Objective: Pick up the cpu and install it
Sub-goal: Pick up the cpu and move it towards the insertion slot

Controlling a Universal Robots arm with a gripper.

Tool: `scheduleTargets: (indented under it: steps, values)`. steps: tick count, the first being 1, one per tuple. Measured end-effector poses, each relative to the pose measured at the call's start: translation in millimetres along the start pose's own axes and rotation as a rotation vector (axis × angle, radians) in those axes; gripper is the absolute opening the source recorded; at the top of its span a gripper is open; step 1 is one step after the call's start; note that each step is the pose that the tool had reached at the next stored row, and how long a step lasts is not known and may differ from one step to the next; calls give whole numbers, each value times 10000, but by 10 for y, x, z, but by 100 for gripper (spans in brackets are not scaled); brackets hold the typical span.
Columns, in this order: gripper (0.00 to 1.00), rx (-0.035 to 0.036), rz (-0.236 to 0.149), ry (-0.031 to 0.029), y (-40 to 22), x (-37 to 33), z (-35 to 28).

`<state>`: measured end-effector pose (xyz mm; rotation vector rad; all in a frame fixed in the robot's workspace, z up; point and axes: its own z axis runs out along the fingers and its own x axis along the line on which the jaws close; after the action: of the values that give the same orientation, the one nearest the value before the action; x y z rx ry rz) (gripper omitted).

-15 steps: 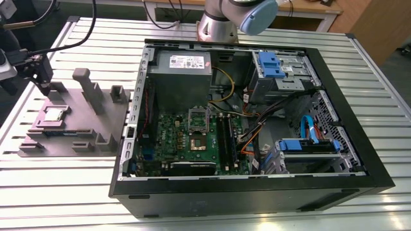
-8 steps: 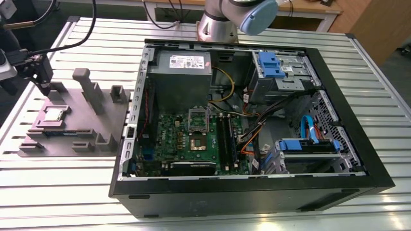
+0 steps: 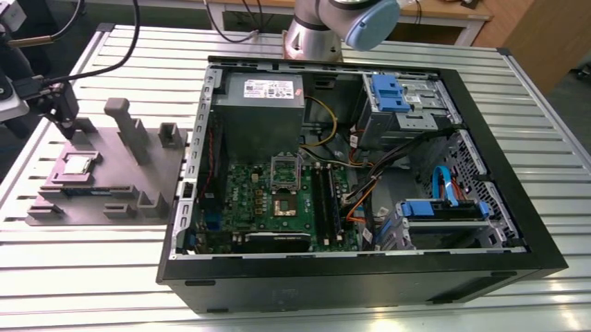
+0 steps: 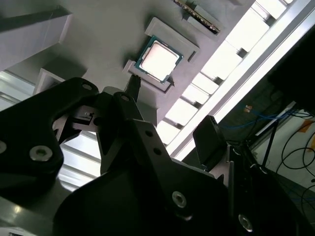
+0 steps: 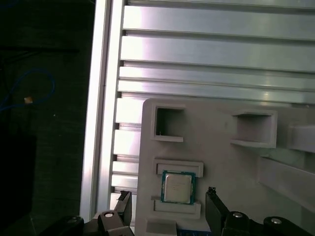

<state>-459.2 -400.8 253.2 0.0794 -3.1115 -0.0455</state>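
Black-bodied and closest to the lens in the first wrist view, the gripper (image 5: 168, 195) hovers with its jaws spread and nothing between them, and the cpu (image 5: 178, 187) lies flat in its recess on the grey holder tray (image 5: 221, 152) just beyond the fingertips. In the exterior view that tray sits at the frame's middle left, right beside the open computer case (image 3: 544, 257) at centre, so the step in hand appears to be the approach for the pick. Judging from this, the next move calls for a straight descent keeping the chip centred, then a gentle, square closing on its thin edges.
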Motion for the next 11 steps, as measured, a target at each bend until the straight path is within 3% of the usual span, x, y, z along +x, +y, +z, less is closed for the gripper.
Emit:
scheduleTargets:
  steps: [6,11]
  values:
    - [70,-27,-3,-17,-6,-3,95]
    - [70,-17,-9,-222,-9,-4,142]
